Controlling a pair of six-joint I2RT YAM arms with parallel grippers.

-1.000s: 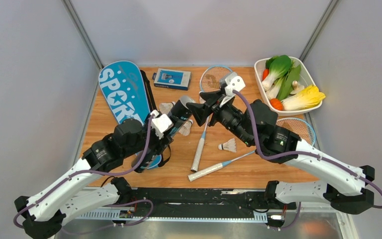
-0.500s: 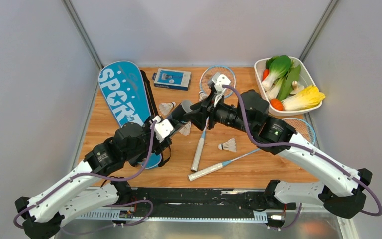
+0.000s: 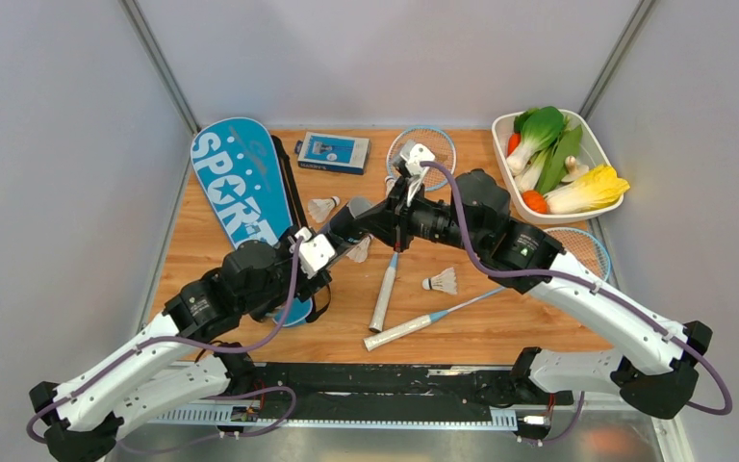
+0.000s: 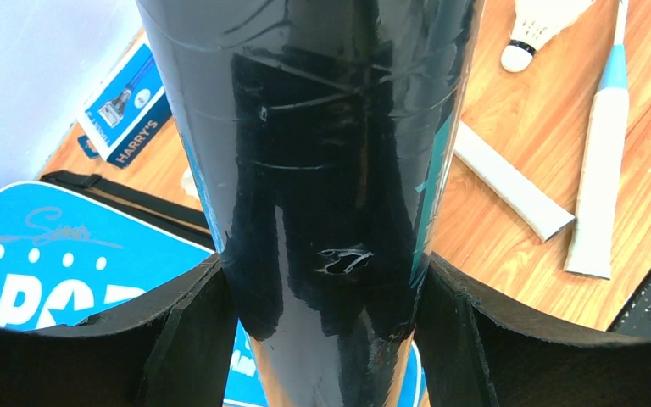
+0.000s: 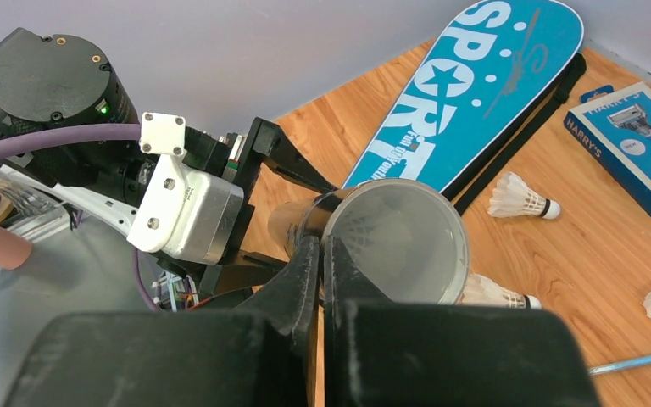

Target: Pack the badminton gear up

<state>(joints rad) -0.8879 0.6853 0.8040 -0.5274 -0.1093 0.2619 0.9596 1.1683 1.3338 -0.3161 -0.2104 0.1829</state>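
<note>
Blue "SPORT" cover (image 3: 236, 183) lies flat at far left. Right of it, the black tube (image 4: 322, 170) is clamped in the left gripper (image 4: 326, 326). The right gripper (image 5: 320, 254), pinched closed, touches the tube's lidded end. One shuttlecock (image 3: 441, 281) lies nearer, right.

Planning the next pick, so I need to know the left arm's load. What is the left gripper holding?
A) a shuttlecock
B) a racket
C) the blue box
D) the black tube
D: in the left wrist view the left gripper clamps the tube from both sides, lifted clear of the table.
</note>
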